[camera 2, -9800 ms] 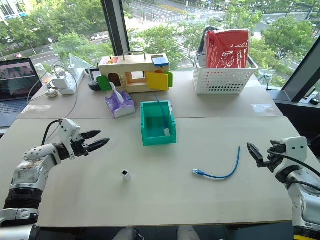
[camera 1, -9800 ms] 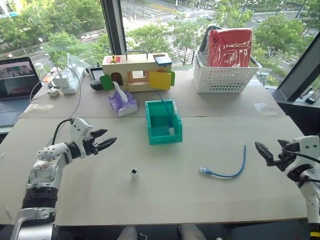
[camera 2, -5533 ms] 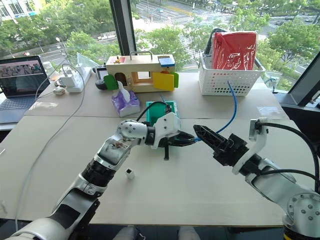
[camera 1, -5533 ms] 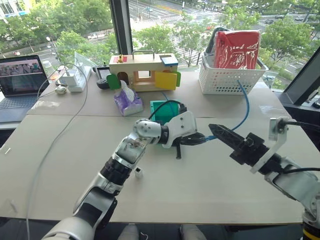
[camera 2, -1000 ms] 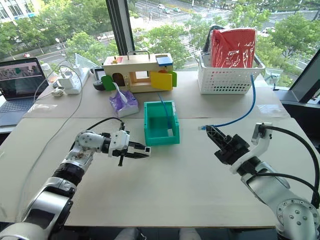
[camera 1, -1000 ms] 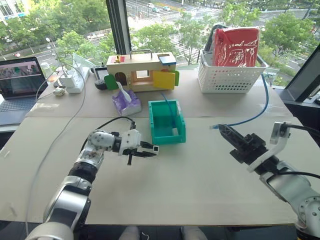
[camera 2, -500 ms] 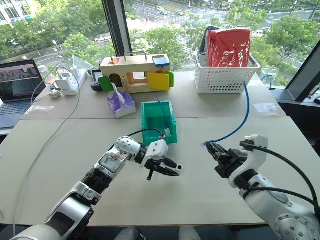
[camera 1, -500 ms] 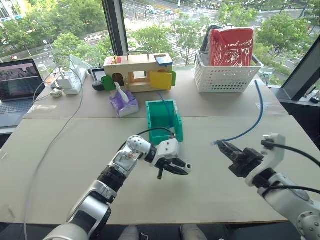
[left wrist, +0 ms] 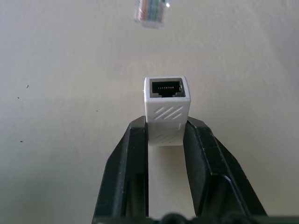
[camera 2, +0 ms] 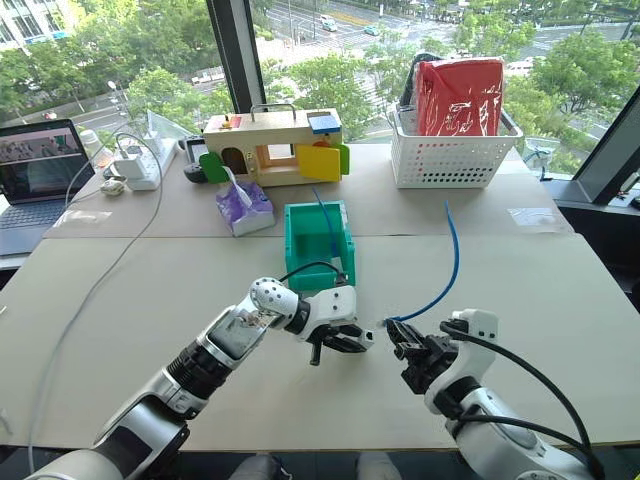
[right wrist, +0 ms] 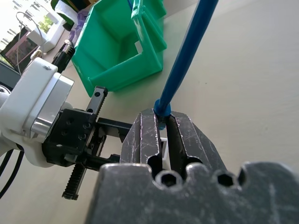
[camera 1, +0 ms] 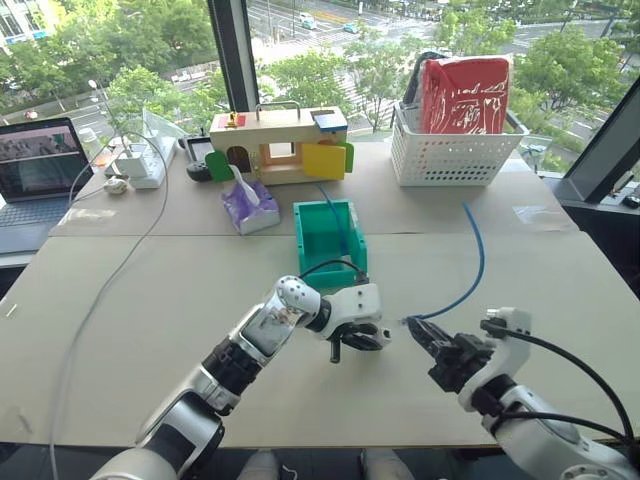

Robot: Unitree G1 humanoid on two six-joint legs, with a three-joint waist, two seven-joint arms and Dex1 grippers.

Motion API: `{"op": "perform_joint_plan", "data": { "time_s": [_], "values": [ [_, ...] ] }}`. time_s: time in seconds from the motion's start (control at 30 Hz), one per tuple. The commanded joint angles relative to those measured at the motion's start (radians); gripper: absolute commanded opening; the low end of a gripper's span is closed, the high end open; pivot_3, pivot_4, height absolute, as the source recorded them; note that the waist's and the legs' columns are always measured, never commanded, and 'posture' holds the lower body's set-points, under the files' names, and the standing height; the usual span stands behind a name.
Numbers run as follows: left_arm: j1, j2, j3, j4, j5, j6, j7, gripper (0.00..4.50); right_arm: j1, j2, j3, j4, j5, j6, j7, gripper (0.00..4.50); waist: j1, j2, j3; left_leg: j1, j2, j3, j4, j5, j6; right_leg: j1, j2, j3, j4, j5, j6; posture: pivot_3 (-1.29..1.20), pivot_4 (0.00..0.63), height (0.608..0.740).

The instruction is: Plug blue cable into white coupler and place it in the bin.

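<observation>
Teal bin [camera 1: 330, 238] standing on the pale table [camera 1: 140, 300], short of the wooden toy box [camera 1: 277, 143] and left of the white basket [camera 1: 457, 155]. Just in front of the bin, held above the table: left gripper [camera 1: 372, 338] pointing right, clamped on the white coupler [camera 1: 381, 334]. Facing it from the right, close but apart: right gripper [camera 1: 421, 335], clenched on the plug end of the blue cable [camera 1: 474, 262]. Cable arching up and back from those fingers, free end level with the bin's back edge.

Seen from the left wrist: two black fingers [left wrist: 128, 172] pinching the coupler [left wrist: 166, 100] at its rear half, dark socket facing outward with its contacts showing. Clear plug [left wrist: 150, 11] of the cable hanging beyond the socket, not yet entered, a strip of table between them.

Seen from the right wrist: fingers [right wrist: 142, 135] pressed together on the cable [right wrist: 187, 56] right behind its plug. Opposite gripper [right wrist: 100, 135] just ahead, bin [right wrist: 119, 44] beyond it with its open front toward the camera.
</observation>
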Motion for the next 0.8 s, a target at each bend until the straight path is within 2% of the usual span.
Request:
{"op": "perform_joint_plan", "data": {
  "time_s": [0.03,0.3,0.8],
  "values": [
    [0.023,-0.004,0.002,-0.052,-0.002,0.05,0.046,0.69,-0.001,0.046,0.039,-0.045,-0.004,-0.029,-0.009,0.0,0.001,0.0,0.0,0.0,0.0,0.0,0.0,0.0,0.0,0.0,0.0,0.0,0.0,0.0,0.0,0.0,0.15,0.74],
    [0.025,-0.004,-0.003,-0.054,-0.011,0.057,0.085,0.69,-0.025,0.079,0.073,-0.008,-0.027,-0.011,-0.003,0.0,0.003,0.0,0.0,0.0,0.0,0.0,0.0,0.0,0.0,0.0,0.0,0.0,0.0,0.0,0.0,0.0,0.15,0.74],
    [0.025,-0.013,-0.005,-0.031,-0.019,0.035,0.117,0.69,0.014,0.116,0.007,0.052,-0.021,-0.044,0.049,0.0,0.007,0.0,0.0,0.0,0.0,0.0,0.0,0.0,0.0,0.0,0.0,0.0,0.001,0.0,0.0,0.0,0.15,0.74]
  ]
}}
